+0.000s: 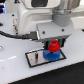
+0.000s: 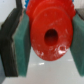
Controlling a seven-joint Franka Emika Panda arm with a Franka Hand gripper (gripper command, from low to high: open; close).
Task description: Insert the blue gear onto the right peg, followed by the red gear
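One white table fills the near part of the exterior view, glossy and bright, with a pale backdrop behind the arm and a black cable sweeping in from the exterior view's left. On the table lies a flat pale plate with a dark border. The blue gear sits flat at the plate's right end, its axis upright. Directly above it, touching or nearly so, the red gear hangs in the gripper, hub axis also vertical. In the wrist view the red gear is a glossy toothed disc with a dark centre bore, pinched between two teal pads; the jaws are closed against its rim.
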